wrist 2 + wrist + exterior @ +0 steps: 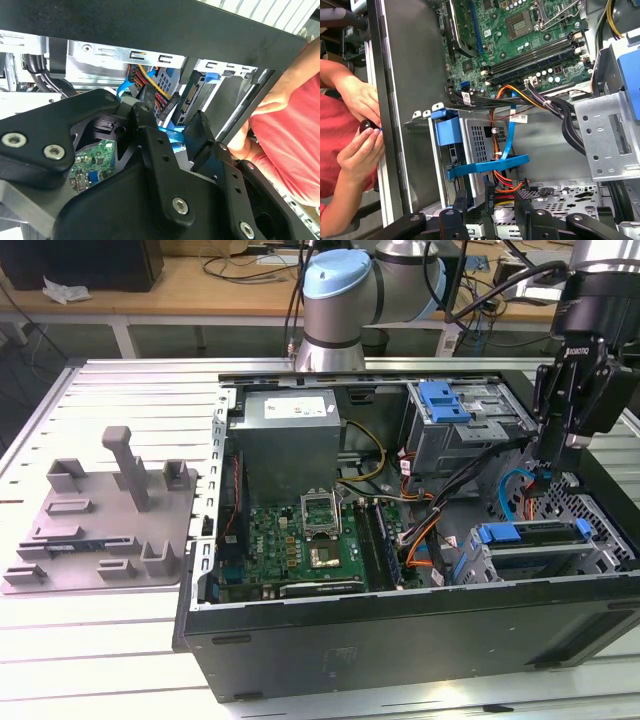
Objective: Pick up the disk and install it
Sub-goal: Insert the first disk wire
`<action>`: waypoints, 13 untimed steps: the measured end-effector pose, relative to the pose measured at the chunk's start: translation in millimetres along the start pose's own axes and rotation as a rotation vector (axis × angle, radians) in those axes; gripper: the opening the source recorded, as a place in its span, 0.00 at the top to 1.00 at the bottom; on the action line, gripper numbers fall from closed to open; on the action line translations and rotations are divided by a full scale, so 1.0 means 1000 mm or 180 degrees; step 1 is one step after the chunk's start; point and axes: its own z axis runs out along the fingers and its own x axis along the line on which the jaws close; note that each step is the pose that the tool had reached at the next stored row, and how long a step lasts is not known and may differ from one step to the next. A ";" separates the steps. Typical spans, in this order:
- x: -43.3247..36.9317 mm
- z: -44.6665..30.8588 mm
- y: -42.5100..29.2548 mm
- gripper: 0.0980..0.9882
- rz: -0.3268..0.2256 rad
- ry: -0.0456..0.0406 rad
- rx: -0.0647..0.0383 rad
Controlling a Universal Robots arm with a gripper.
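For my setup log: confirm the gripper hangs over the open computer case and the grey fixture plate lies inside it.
Not quite. The exterior view shows the grey fixture plate outside the case, on the table at the exterior view's left. The gripper does hang over the open case.

i count one arm [345, 300] and one claw [545, 468] of mine, with two fingers [460, 206] in the first wrist view. one open computer case [400, 650] lies on one slatted worktop [120, 400]. in the exterior view, one grey fixture plate [100, 530] sits at nine o'clock from the case. inside the case there are one motherboard [290, 545], one processor socket [325, 558] and one silver power supply [288, 435] at twelve o'clock of the board. there are two drive cages: the upper cage [470, 440] at two o'clock of the board, the lower cage [540, 560] at three o'clock. there are two blue brackets [445, 402], one per cage. the first wrist view adds one blue flat cable [512, 130] and two hands [362, 102] of one person.
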 end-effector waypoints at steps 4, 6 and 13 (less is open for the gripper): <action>0.0000 0.0000 0.0000 0.55 0.0000 0.0001 0.0000; 0.0000 0.0000 0.0000 0.56 0.0000 0.0001 0.0000; 0.0002 0.0003 -0.0001 0.78 0.0000 0.0001 0.0000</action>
